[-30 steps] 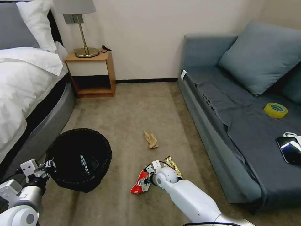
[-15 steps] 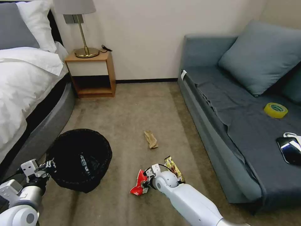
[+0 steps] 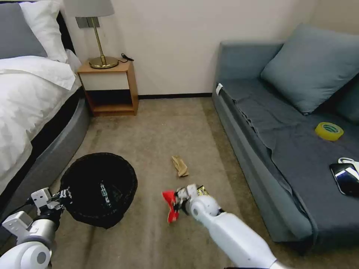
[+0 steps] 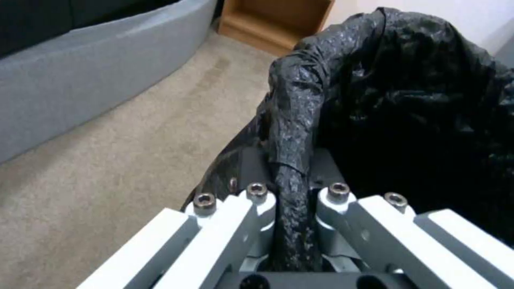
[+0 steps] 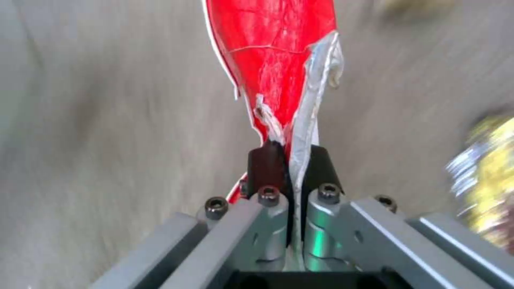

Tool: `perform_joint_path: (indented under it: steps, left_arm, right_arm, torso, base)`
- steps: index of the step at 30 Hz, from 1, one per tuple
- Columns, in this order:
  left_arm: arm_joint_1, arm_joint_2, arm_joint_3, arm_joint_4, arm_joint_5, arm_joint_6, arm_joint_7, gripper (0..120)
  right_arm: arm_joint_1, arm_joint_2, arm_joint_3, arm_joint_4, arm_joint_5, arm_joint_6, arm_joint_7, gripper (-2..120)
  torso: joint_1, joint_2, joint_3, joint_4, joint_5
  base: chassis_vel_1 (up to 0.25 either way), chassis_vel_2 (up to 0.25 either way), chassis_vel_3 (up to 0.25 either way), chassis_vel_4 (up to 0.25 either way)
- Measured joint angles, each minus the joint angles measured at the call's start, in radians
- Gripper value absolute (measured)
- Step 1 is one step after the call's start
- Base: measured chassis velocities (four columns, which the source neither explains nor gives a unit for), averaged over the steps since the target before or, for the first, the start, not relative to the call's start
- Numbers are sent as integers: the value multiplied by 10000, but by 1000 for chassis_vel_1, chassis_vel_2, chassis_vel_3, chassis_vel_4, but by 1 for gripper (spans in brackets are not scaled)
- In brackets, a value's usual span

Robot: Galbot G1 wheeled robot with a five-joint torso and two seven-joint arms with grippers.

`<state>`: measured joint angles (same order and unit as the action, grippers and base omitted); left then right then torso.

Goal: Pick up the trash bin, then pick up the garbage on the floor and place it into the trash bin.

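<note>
1. White, smooth-shelled tubular right arm (image 3: 232, 235) with a rounded wrist joint.
2. Left arm (image 3: 28, 246), at 7 o'clock, white with grey round caps.
3. Silver linkage bars, dark hex screws, black jaws pads (image 5: 265, 164).

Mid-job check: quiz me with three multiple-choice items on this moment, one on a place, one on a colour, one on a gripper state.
1. Where is the crumpled tan paper?
A. on the carpet
B. on the sofa
C. on the nightstand

2. What colour is the wrapper in the right gripper?
A. blue
B. red and white
C. green

3. What is the left gripper doing?
A. open above the carpet
B. shut on nothing
C. shut on the trash bin rim

Answers: 1 A, it lies between bin and sofa; 2 B, right wrist view shows it; 3 C, black liner is pinched between the fingers.
</note>
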<state>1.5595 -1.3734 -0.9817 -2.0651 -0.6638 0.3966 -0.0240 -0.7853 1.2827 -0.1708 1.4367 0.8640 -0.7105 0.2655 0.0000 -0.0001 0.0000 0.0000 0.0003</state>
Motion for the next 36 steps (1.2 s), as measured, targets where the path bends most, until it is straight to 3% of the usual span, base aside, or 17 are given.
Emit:
perform_joint_path:
  steps: [8, 15, 20, 26, 32, 36]
  left_arm:
    - [-6, -78, 227, 6, 167, 7, -1, 4]
    - [-118, -174, 919, 24, 602, 60, 0, 4]
    - [-308, -240, 1537, 35, 897, 161, -26, 4]
    - [-404, -191, 1870, 55, 948, 214, -46, 4]
    - [-418, -2, 2398, 58, 1019, 230, -8, 4]
    - [-405, 41, 2420, 25, 952, 230, 7, 4]
  right_arm:
    - [152, -970, 908, 2078, 839, 204, 158, 0]
    - [333, -2288, 1522, 5333, 2015, 590, 267, 0]
    - [833, -2987, 1089, 7416, 3296, 484, 619, 0]
    - [1236, -3055, 70, 7691, 3331, 496, 593, 0]
    - [2276, -2629, -1817, 6869, 3127, 603, 392, 0]
    - [2463, -2393, -2279, 6574, 3071, 618, 373, 0]
  torso:
    - [1, 0, 0, 0, 1]
    - [1, 1, 0, -3, -1]
    - [0, 0, -1, -2, -1]
    - [0, 0, -1, -2, -1]
    - [0, 0, 0, 0, -5]
    - [0, 0, 0, 0, -4]
  base:
    - [0, 0, 0, 0]
    - [0, 0, 0, 0]
    - [0, 0, 0, 0]
    - [0, 0, 0, 0]
    - [0, 0, 0, 0]
    - [0, 0, 0, 0]
